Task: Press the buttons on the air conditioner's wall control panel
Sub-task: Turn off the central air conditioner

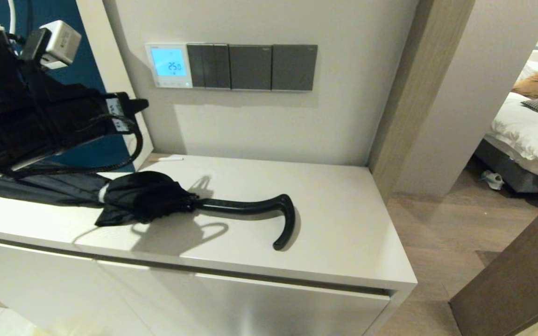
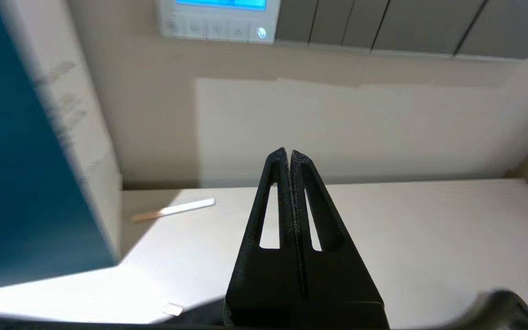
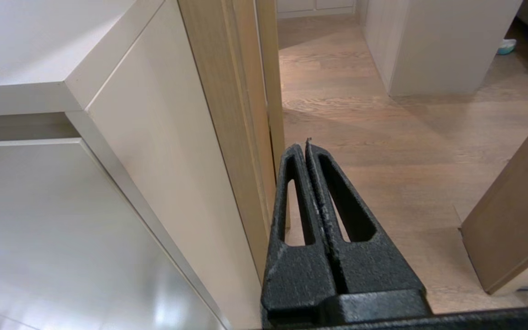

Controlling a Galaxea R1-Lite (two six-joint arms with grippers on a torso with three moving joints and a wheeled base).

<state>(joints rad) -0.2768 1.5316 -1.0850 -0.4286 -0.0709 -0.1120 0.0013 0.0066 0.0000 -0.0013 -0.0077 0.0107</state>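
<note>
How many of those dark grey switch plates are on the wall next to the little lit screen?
3. The narrow plate touches the white control panel; the middle plate comes next; the far plate ends the row, farthest from the panel. None looks hidden.

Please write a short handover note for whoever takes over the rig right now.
Left gripper: shut, empty, raised over the cabinet top, short of the wall and below the panel.
Right gripper: shut, empty, parked low beside the cabinet, pointing nearly level.
Panel: on the wall, left of the grey switch plates; screen lit blue. Buttons run along its lower edge.
Done: cannot tell; no contact now.
Left: raise the left gripper and press the buttons.
An umbrella lies on the cabinet.
</note>
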